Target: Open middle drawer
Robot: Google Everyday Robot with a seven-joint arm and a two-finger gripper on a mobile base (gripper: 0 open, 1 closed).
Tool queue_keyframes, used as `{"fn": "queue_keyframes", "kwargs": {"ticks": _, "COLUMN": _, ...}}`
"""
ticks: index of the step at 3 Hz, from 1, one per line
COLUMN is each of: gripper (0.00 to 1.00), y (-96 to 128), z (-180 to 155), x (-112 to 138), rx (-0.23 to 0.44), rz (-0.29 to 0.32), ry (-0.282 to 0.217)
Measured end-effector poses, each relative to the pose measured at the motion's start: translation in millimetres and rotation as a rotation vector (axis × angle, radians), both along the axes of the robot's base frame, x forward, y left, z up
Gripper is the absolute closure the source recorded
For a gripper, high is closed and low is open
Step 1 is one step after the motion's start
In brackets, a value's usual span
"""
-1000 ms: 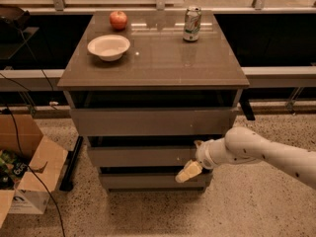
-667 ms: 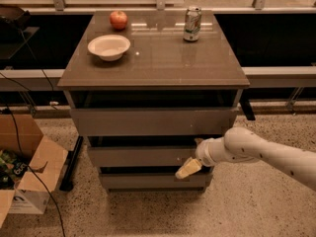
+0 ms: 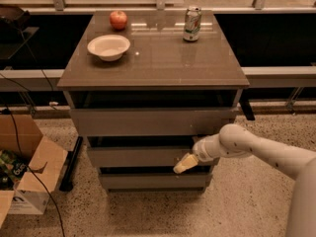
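The middle drawer is the medium-height grey-brown panel in the cabinet under the table top, between a taller top drawer and a shorter bottom drawer. It looks closed or nearly so, with a dark gap above it. My gripper, with cream-coloured tips, is at the right end of the middle drawer's front, near its lower edge. My white arm reaches in from the right.
On the table top stand a white bowl, a red apple and a drink can. An open cardboard box and a black cable lie on the floor at the left.
My gripper has crept slightly down and left along the middle drawer's right end. The drawer fronts have not visibly moved.
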State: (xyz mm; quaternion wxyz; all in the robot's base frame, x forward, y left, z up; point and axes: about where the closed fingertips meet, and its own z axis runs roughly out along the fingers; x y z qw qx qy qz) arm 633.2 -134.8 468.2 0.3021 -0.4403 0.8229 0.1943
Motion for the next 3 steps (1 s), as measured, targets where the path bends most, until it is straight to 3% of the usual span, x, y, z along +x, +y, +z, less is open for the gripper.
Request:
{"fn": "queue_keyframes", "kwargs": {"ticks": 1, "gripper": 0.00, "y": -2, "z": -19, "x": 19, "rx": -0.006, "rz": 0.003, "ry": 0.033}}
{"fn": "queue_keyframes", "kwargs": {"ticks": 3, "gripper": 0.42, "y": 3, "z": -38, "x": 11, "rx": -0.057, "rz": 0.036, "ry": 0.102}}
